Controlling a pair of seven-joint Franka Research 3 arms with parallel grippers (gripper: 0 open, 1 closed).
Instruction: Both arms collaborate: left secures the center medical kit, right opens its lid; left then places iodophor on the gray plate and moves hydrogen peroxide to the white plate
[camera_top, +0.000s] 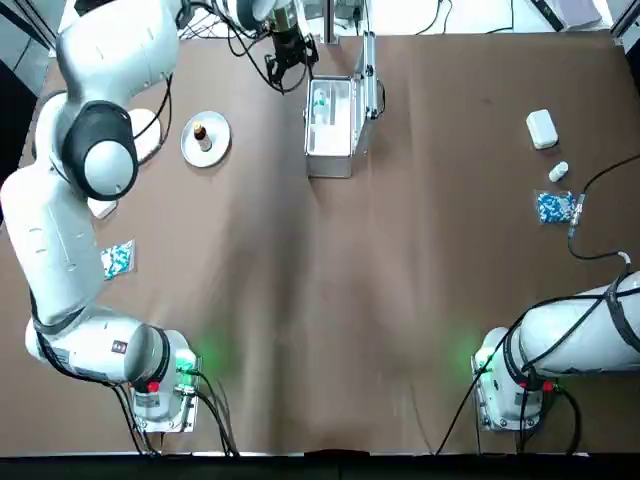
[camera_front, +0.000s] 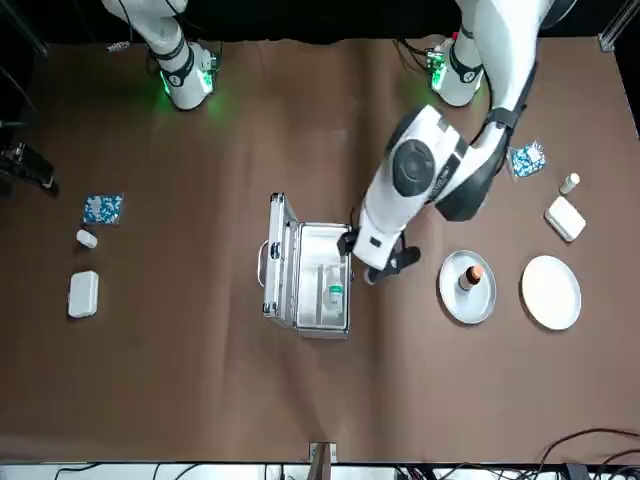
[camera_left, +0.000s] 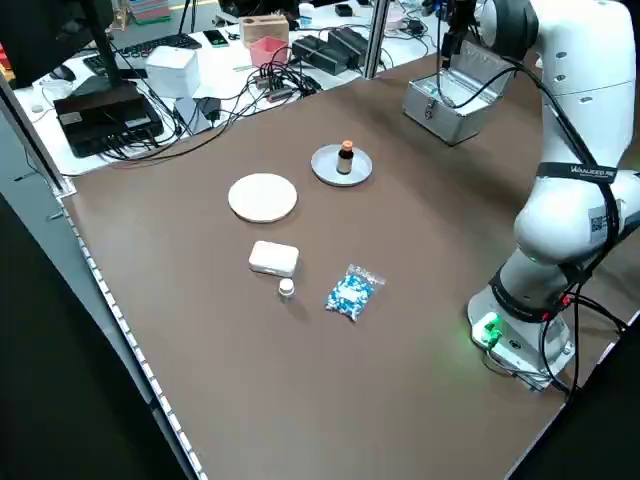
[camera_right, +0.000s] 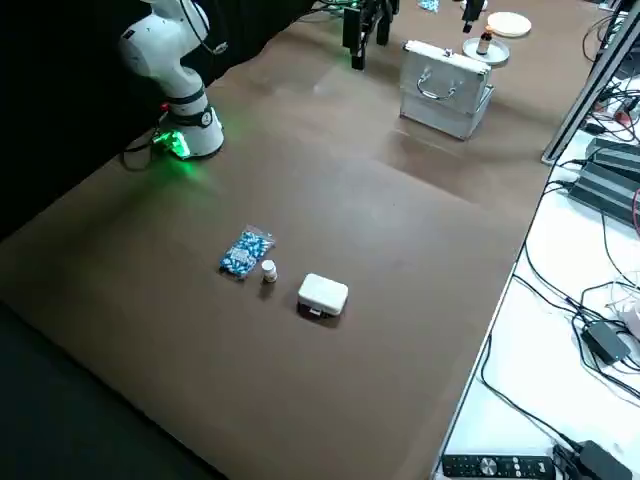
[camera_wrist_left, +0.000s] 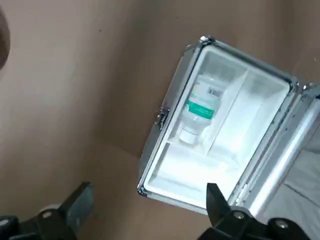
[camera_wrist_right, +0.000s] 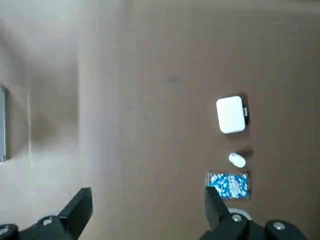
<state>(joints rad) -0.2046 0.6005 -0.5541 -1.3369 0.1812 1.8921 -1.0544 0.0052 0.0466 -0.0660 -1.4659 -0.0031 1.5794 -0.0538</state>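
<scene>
The medical kit (camera_top: 330, 130) stands open at the table's far centre, its lid (camera_top: 369, 80) raised upright on the right side. The hydrogen peroxide (camera_wrist_left: 200, 107), a clear bottle with a green band, lies inside the kit (camera_wrist_left: 225, 135). The iodophor (camera_top: 200, 132) stands on the gray plate (camera_top: 215, 148) left of the kit. Left of that, the white plate (camera_front: 550, 292) is bare. My left gripper (camera_top: 290, 52) hovers open and empty just beyond the kit's far left corner. My right gripper (camera_wrist_right: 146, 195) hangs open high over the table's right half.
A white box (camera_top: 541, 128), a small white bottle (camera_top: 558, 172) and a blue packet (camera_top: 553, 207) lie at the right. Another blue packet (camera_top: 118, 258) and a white box (camera_front: 565, 218) lie at the left. A black cable (camera_top: 590, 250) trails near the right arm.
</scene>
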